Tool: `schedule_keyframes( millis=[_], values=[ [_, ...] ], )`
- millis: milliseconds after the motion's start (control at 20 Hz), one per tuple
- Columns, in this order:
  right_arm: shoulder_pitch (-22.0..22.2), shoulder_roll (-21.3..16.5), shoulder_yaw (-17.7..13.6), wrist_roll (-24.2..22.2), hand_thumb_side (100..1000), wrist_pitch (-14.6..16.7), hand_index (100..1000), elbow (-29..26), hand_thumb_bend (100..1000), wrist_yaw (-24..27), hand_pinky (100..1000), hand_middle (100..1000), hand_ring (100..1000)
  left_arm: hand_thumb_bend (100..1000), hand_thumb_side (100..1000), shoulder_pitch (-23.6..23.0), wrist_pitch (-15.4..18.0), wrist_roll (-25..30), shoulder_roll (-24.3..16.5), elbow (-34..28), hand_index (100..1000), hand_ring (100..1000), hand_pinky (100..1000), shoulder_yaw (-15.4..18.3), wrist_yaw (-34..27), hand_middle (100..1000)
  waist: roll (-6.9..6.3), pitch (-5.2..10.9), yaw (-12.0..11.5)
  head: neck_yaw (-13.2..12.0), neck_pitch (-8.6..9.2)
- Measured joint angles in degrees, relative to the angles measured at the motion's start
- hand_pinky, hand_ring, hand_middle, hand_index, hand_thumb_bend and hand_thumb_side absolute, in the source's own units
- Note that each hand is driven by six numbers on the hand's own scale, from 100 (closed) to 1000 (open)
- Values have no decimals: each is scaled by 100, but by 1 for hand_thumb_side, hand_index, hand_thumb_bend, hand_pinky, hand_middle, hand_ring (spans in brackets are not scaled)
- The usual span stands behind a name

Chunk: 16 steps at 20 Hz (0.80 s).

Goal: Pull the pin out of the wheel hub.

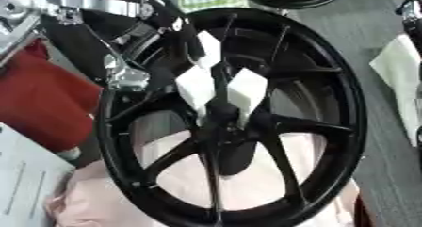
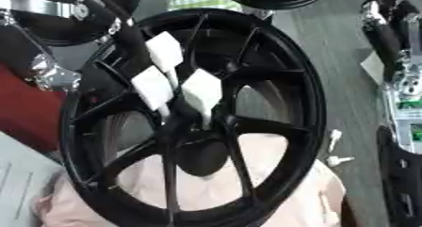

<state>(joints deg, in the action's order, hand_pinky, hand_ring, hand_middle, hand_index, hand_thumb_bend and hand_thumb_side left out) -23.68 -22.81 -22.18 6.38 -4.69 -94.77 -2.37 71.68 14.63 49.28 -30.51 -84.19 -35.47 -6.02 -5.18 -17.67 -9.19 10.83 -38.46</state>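
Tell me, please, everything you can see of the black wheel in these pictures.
The black wheel looks like glossy metal, with thin spokes running from a round hub to a deep rim. It fills most of the view, tilted, over a pale pink cloth seen through its gaps. The left robot hand reaches in from the upper left, its black fingers near the white pin heads at the hub.

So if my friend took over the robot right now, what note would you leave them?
Left hand: reaching down from the upper left to the centre of the black wheel hub, black fingers by the white pin heads just above the middle. Whether the fingers hold the pin cannot be seen.
Right hand: an arm lies along the right edge; its fingers cannot be made out.
The wheel rests on pink cloth.
Done: hand is at the hub. Left: grip the pin and pull it out.
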Motion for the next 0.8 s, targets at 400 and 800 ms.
schedule_keyframes(
  millis=[400,800],
  values=[
    [-28,38,55,-42,538,13,754,0,100,0,879,596,824,172,589,-2,5,-5,110,190,859,764,714,-22,104,755,0,-1,45,-17,3],
    [-49,38,103,-88,538,17,755,0,100,0,880,595,824,176,624,-19,76,-76,140,278,868,791,741,-110,172,776,0,-4,73,-22,-7]
  ],
)
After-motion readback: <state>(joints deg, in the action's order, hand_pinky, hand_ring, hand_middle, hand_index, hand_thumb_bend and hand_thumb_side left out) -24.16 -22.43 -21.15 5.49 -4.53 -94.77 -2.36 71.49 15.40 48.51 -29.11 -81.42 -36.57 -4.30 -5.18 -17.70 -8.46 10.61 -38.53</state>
